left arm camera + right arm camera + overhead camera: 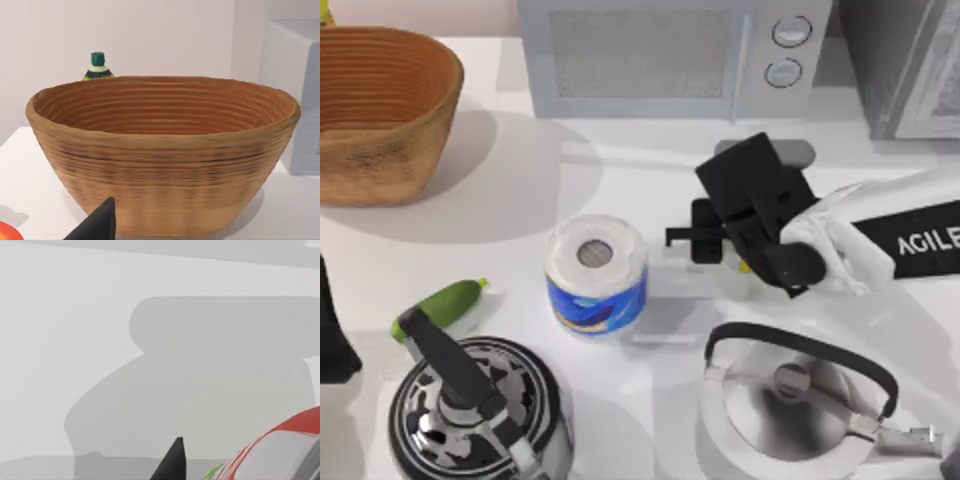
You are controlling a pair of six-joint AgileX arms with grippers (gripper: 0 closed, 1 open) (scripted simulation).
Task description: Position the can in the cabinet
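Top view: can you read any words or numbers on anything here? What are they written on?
"AGILE", cut off by the picture's edge, in white letters on the right arm's black band.
The paper roll's blue wrap has a pattern, no words I can read.
The microwave's two knobs carry no readable marks.

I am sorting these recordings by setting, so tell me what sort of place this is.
Probably a kitchen counter, rendered in simulation: a microwave stands at the back, two kettles sit at the front, and a woven basket and paper roll share the white table.

White table [620,180]: basket [380,110], microwave [670,55], paper roll [597,275], 2 kettles [470,410].
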